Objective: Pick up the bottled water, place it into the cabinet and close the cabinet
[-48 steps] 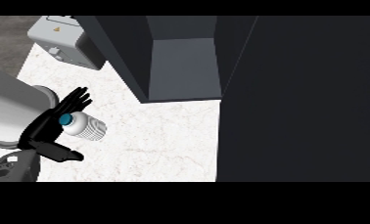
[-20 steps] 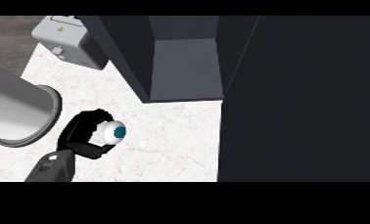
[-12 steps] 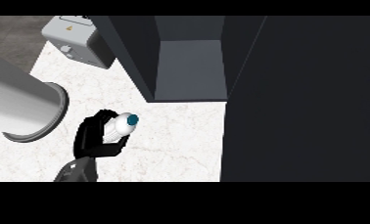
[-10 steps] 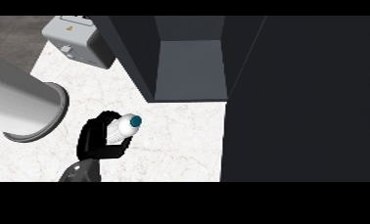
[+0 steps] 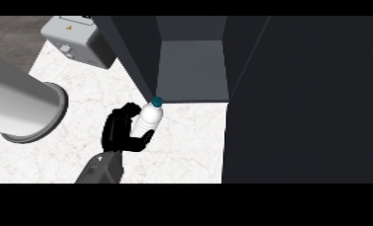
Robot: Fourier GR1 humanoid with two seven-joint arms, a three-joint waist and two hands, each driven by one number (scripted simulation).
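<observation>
- since the earlier frames the bottled water [image 5: 149, 119] has moved right and farther, toward the cabinet [image 5: 191, 69].
- the one hand [image 5: 121, 132] in view is curled round the bottle's lower part; which hand it is cannot be told.
- the bottle's teal cap sits just at the near left corner of the open cabinet, above the white bench [image 5: 182, 146].
- a grey box [image 5: 79, 42] stands far left.

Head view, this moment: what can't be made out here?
- Bottled water: its lower part is hidden by the curled fingers of the left hand.
- Right hand: not in view.
- Cabinet: the inside above the shelf is cut off by the top edge; the dark door covers everything to the right.
- Grey cylinder: cut off by the left edge.
</observation>
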